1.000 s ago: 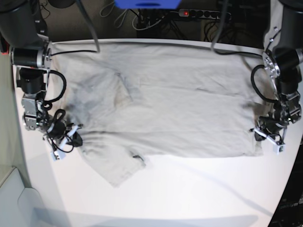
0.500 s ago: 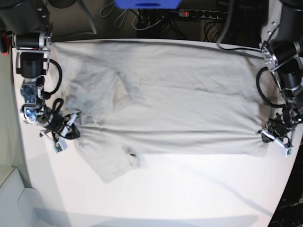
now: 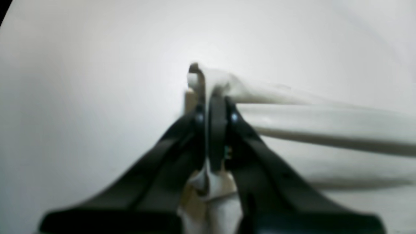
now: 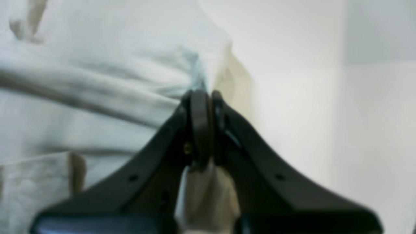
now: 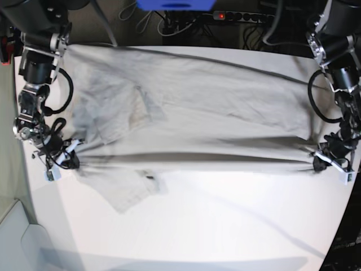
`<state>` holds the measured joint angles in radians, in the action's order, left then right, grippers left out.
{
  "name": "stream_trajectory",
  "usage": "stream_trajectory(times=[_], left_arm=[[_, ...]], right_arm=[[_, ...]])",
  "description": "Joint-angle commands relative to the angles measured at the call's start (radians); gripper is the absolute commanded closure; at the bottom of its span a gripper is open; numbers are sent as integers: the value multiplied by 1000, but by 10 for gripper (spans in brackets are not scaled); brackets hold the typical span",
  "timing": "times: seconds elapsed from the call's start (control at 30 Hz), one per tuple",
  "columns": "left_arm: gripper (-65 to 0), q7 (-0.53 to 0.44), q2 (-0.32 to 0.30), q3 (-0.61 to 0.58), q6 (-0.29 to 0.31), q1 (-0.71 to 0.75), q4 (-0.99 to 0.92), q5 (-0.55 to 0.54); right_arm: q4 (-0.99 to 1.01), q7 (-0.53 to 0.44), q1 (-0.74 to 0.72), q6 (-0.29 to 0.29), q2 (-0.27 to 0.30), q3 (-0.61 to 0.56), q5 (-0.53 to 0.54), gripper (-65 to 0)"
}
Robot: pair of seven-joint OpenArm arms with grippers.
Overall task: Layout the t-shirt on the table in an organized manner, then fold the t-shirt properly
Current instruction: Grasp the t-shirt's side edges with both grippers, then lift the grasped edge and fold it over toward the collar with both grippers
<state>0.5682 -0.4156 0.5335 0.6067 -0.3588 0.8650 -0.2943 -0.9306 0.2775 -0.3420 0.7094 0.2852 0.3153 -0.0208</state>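
Note:
The light grey-beige t-shirt [image 5: 197, 107] lies spread across the far half of the white table [image 5: 203, 226], its near edge pulled taut into a straight ridge between the two grippers. In the base view my left gripper [image 5: 319, 163] is at the right, shut on the t-shirt's near corner. The left wrist view shows its black fingers [image 3: 227, 110] pinching a bunched fold of the t-shirt [image 3: 308, 113] above the table. My right gripper [image 5: 72, 148] is at the left, shut on the t-shirt [image 4: 97, 81] near a sleeve [image 5: 132, 192] that lies on the table.
Cables and a power strip [image 5: 242, 17] lie beyond the table's far edge. A blue object [image 5: 175, 3] sits at the top centre. The table's rounded right edge [image 5: 347, 226] runs close to the left gripper.
Both grippers have moved outward and slightly toward the far side, stretching the t-shirt's near edge tight and lifting it into a ridge. The sleeve was dragged left.

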Motion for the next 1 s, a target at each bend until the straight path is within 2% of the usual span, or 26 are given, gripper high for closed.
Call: stream_trajectory(times=[0.0, 0.13, 0.43, 0.73, 0.9, 0.97], left_arm=[[-5, -30, -29, 7, -11, -9, 20, -23], [-5, -29, -33, 43, -11, 10, 36, -49], [-5, -27, -30, 55, -11, 39, 122, -53], [-5, -27, -19, 55, -11, 70, 127, -62], [-5, -27, -19, 55, -11, 116, 188, -145], [-5, -27, -19, 55, -11, 136, 221, -162]], right_arm=[[-40, -22, -24, -11, 22, 22, 14, 0], [-112, 36, 4, -11, -5, 64, 14, 0], [-473, 159, 163, -11, -105, 75, 14, 0], [-657, 167, 280, -11, -136, 77, 14, 0], [-741, 167, 354, -11, -140, 77, 18, 0], [-776, 167, 389, -11, -149, 77, 66, 0]])
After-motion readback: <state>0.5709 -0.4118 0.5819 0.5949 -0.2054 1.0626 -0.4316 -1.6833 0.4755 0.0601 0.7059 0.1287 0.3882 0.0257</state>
